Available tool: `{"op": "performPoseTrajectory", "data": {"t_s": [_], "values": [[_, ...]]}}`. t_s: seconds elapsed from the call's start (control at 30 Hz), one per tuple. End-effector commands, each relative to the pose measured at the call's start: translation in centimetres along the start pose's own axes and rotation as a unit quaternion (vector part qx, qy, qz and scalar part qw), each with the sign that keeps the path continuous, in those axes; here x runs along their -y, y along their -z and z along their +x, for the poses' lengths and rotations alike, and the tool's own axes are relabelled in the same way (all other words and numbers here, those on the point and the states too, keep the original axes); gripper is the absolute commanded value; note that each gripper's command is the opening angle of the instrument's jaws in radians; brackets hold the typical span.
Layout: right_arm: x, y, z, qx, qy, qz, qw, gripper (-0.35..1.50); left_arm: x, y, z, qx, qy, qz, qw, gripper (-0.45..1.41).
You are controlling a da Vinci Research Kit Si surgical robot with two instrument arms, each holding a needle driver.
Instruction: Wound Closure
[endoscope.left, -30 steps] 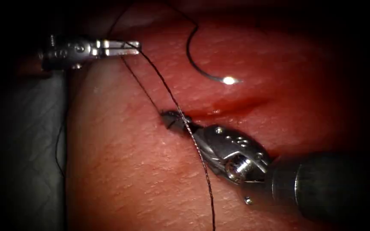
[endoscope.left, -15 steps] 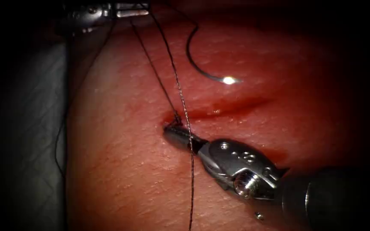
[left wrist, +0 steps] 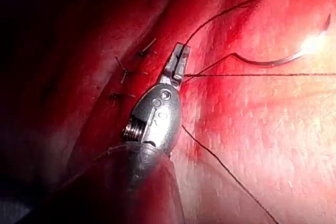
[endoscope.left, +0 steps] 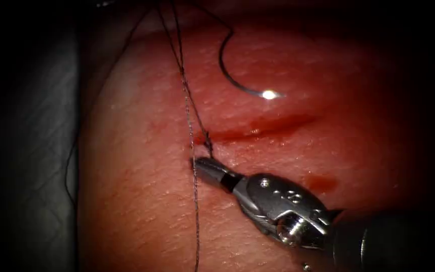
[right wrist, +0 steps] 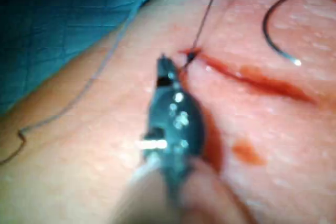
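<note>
Left hand (left wrist: 179, 59) is clamped on the thread (endoscope.left: 190, 116), which runs taut down to a knot at the left end of the cut (endoscope.left: 263, 126). Right hand (endoscope.left: 201, 164) sits pinched closed right at that knot; can't tell if it's gripping anything. The needle (endoscope.left: 226, 70) lies loose on the tissue (endoscope.left: 142, 201), right of the thread.

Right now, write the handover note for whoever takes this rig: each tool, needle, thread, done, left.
Left tool: jaws shut on the thread, strands taut up from the knot.
Right tool: jaws shut, tip beside the knot; a grip on thread is unclear.
Needle: free, lying on the tissue above the cut, not in it.
Done: knot at the cut's left end.
Left: the cut right of it is unstitched, red fluid nearby.
</note>
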Motion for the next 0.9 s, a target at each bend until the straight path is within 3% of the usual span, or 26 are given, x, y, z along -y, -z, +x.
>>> {"op": "performPoseTrajectory", "data": {"t_s": [0.03, 0.4, 0.7, 0.9], "values": [[0.07, -0.01, -0.12, 0.000, 0.001, 0.001, 1.000, -0.35, 0.04, -0.06, -0.06, 0.000, -0.002, 0.003, 1.000, -0.45], [0.03, 0.09, -0.16, -0.003, 0.016, -0.005, 1.000, -0.35, 0.33, -0.13, -0.09, 0.012, -0.017, 0.020, 1.000, -0.45], [0.13, 0.16, -0.39, 0.000, 0.031, 0.001, 1.000, -0.35, 0.40, -0.14, -0.07, 0.019, -0.039, 0.023, 0.999, -0.45], [0.15, 0.18, -0.39, 0.002, 0.031, 0.001, 1.000, -0.35, 0.42, -0.11, -0.06, 0.023, -0.041, 0.026, 0.999, -0.45]]}}
